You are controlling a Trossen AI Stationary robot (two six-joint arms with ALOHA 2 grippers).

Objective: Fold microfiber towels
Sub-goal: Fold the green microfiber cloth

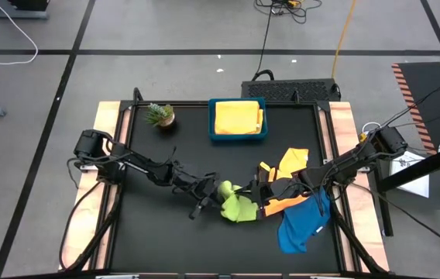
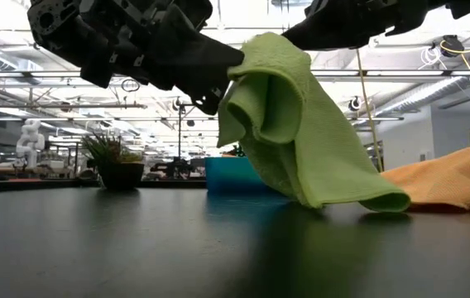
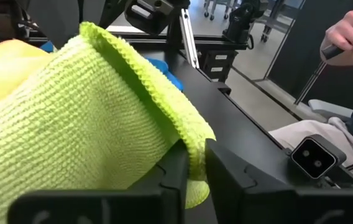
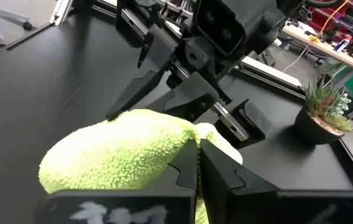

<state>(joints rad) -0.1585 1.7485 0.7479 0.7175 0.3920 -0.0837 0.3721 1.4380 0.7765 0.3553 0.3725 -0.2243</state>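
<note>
Both grippers — left (image 3: 194,168), right (image 4: 198,165) — pinch the green towel (image 2: 301,124).

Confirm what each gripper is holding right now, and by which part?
Both hold the lime green microfiber towel. The left gripper pinches its edge; the right gripper is shut on another fold of it, lifting it partly off the table.

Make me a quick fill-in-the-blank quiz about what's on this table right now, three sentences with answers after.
1. Both end effectors, left and right, pinch the ____ towel.
2. The blue tray holds a folded ____ towel.
3. The potted plant stands beside the tray, on the ____ arm's side of the table.

Answers: lime green; yellow; left
</note>
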